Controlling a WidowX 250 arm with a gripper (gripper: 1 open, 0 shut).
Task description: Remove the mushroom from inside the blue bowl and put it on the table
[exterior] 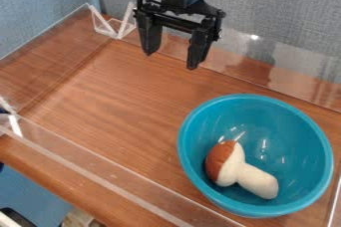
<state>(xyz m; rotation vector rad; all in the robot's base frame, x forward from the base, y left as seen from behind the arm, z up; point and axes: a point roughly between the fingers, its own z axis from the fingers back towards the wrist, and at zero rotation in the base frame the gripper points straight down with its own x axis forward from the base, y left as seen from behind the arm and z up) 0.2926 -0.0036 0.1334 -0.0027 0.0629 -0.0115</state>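
With your black gripper (176, 47) spread wide and empty, pinch the small, likely light, rigid orange-capped toy mushroom (238, 168) across its thick cream stem, as the glossy teal-blue plastic bowl (256, 114) probably slides.

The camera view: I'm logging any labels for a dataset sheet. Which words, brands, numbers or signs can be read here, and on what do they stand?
None can be read.
The blue bowl: plain, no print visible.
The mushroom: no marking.
The gripper, open: dark, no legible label at this size.
The table and its clear walls: no sign or text.
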